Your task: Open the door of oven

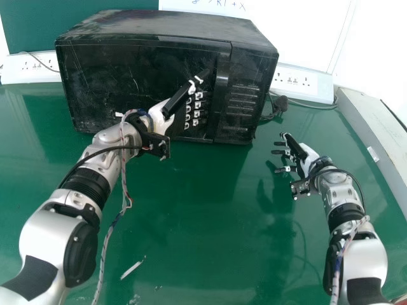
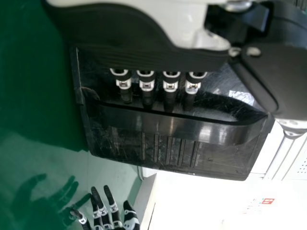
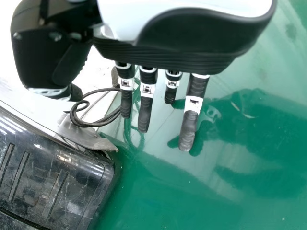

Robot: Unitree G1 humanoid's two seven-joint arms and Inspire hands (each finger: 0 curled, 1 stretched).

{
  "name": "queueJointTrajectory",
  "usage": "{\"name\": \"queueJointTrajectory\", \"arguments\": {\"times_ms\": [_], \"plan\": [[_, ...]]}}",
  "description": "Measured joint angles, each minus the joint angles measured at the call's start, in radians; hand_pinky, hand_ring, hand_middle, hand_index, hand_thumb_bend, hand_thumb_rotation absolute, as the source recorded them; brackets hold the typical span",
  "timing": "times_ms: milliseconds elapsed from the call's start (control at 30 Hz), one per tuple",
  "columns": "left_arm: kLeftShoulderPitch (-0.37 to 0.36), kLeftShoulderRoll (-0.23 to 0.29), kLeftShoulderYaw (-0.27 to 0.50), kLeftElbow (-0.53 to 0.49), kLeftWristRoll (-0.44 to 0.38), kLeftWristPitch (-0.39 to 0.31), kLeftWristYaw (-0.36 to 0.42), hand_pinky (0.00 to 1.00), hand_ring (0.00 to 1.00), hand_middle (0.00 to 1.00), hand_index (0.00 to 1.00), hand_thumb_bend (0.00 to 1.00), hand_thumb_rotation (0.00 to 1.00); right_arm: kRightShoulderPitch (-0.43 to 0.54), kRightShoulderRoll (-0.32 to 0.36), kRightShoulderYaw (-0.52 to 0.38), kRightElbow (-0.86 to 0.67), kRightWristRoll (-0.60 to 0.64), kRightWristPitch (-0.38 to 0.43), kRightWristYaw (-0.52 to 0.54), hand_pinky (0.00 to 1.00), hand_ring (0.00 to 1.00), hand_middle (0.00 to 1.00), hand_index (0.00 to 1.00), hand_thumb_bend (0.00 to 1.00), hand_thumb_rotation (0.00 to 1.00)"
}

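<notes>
1. Left robot hand [image 1: 161, 117]: dark fingertips blend into the oven [image 1: 152, 24]; contact unclear.
2. The left arm [image 1: 117, 138] hides part of the oven's lower edge.
3. Head view's edge cuts off the writing [image 1: 219, 4].

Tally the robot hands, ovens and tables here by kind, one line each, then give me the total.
Robot hands: 2 (left hand, right hand)
Ovens: 1 (black oven)
Tables: 1 (green table)
Total: 4
</notes>
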Motion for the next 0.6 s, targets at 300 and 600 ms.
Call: {"name": "queueJointTrajectory", "arguments": {"times_ms": [300,600], "plan": [[-0.014,-0.007,-0.009,0.005,0.031,0.0,0.015,0.96,0.99,1.0,1.0,1.0,1.0,0.0,0.001,0.003,0.0,-0.002,-0.005,-0.003,0.65,0.72,0.75,0.83,0.6,0.55],[-0.018,-0.022,-0.009,0.009,0.049,0.0,0.023,0.94,0.95,0.98,1.0,1.0,1.0,0.0,-0.001,0.006,0.0,-0.003,-0.002,-0.003,0.66,0.7,0.75,0.85,0.63,0.55]]}}
